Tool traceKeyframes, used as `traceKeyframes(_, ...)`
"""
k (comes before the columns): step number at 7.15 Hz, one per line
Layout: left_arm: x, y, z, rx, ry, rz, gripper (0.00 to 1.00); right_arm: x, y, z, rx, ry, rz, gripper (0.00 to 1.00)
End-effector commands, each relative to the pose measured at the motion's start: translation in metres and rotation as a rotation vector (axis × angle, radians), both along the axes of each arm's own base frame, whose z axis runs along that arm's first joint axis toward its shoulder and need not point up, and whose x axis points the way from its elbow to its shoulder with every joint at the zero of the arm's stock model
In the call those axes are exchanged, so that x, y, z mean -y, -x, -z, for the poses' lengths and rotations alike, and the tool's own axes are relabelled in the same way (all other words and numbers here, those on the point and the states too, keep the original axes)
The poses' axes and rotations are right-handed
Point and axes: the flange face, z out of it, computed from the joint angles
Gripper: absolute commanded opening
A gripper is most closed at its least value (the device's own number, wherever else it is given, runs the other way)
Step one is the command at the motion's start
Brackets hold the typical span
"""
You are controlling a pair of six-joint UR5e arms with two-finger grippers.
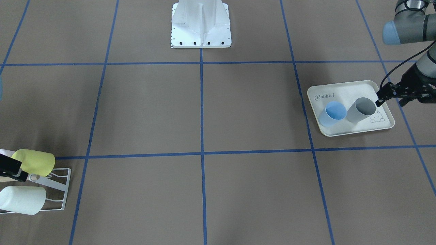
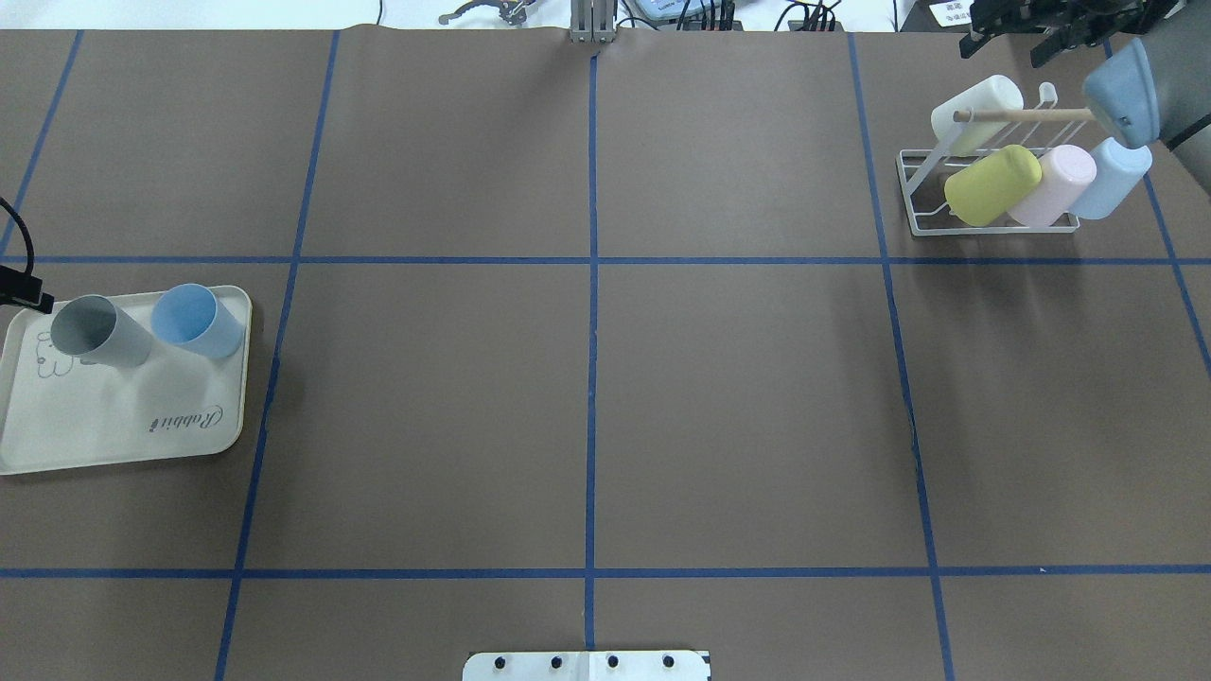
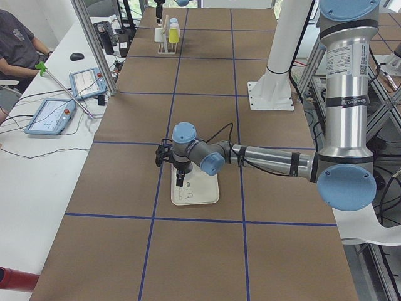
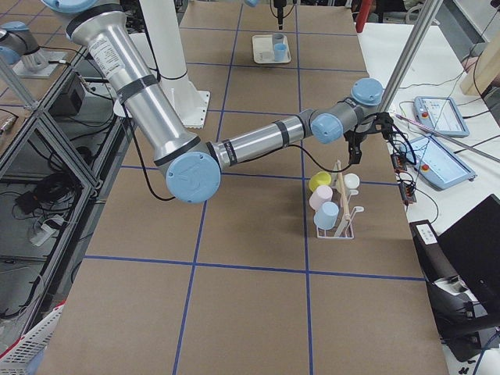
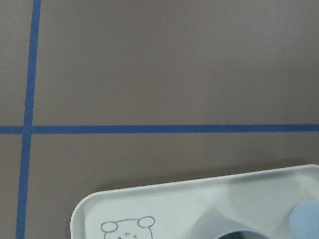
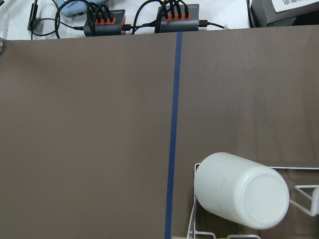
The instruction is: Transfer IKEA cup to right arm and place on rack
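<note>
Front view's lower-left edge chops off the rack, and the grey cup runs off the left wrist view's bottom.

Grey cup and blue cup stand mouth-up on a tray; the rack (white wire) holds four.

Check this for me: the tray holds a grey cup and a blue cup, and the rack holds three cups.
Wrong on the count. The rack holds four cups, not three: a white cup, a yellow cup, a pink cup and a pale blue cup, as the overhead view shows. The tray does hold a grey cup and a blue cup.
</note>
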Motion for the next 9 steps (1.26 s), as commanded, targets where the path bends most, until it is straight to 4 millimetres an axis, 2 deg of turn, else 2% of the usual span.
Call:
traceKeyframes(1,-0.007,-0.015,-0.002,0.005,0.010,-0.025,0.87,-0.054,-0.017,-0.007,0.037,-0.005,0.001,0.99)
traceKeyframes(2,-0.007,-0.020,-0.001,0.005,0.009,-0.032,0.87,-0.077,-0.023,0.001,0.059,0.011,-0.025,0.99)
traceKeyframes(3,-0.008,-0.028,0.001,0.003,0.008,-0.047,0.83,-0.090,-0.026,0.005,0.071,0.021,-0.034,0.99)
traceKeyframes(5,-0.012,-0.041,-0.001,0.003,0.022,-0.064,0.59,-0.097,-0.028,0.003,0.073,0.020,-0.033,0.99)
traceKeyframes(6,-0.015,-0.048,0.001,0.000,0.024,-0.076,0.35,-0.097,-0.024,0.003,0.072,0.018,-0.028,0.99)
traceKeyframes(7,-0.016,-0.053,0.002,-0.005,0.025,-0.087,0.16,-0.098,-0.023,0.001,0.071,0.021,-0.026,0.99)
traceKeyframes(8,-0.015,-0.055,0.002,-0.005,0.025,-0.088,0.00,-0.098,-0.023,0.000,0.071,0.023,-0.026,0.99)
traceKeyframes(9,-0.016,-0.052,0.004,-0.009,0.023,-0.088,0.00,-0.100,-0.024,-0.004,0.071,0.026,-0.025,0.99)
